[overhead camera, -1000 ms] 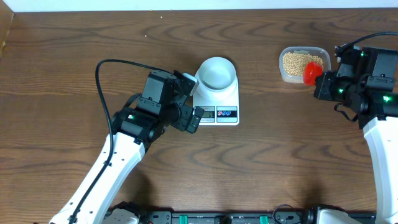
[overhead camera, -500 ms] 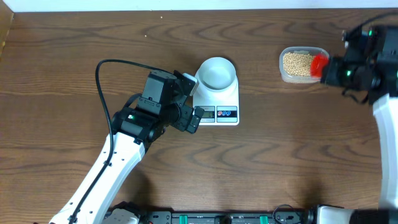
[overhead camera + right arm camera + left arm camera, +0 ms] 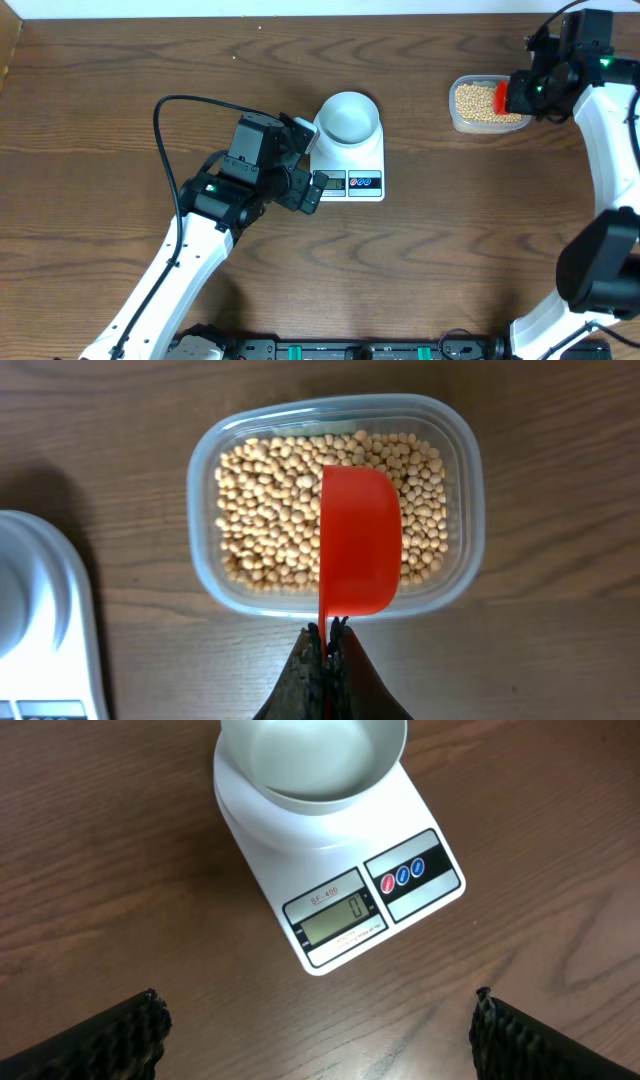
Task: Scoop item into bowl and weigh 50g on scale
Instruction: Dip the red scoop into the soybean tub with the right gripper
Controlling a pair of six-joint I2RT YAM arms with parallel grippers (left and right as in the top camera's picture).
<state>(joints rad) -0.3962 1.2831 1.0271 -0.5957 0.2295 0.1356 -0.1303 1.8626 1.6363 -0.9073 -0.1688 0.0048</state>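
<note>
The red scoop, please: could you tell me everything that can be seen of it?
The red scoop looks like smooth plastic: a cup with a rounded front and a thin handle pinched in the shut right gripper. It sits over the beans in the clear tub, with no beans showing on it. Whether it touches them cannot be told.

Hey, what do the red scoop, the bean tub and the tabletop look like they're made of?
Red scoop: probably plastic, an even matte red with thin molded walls. Tub: clear plastic, slightly glossy, with a see-through rim and sides. Tabletop: wood or wood-look laminate, brown with dark grain lines; can't tell which.
</note>
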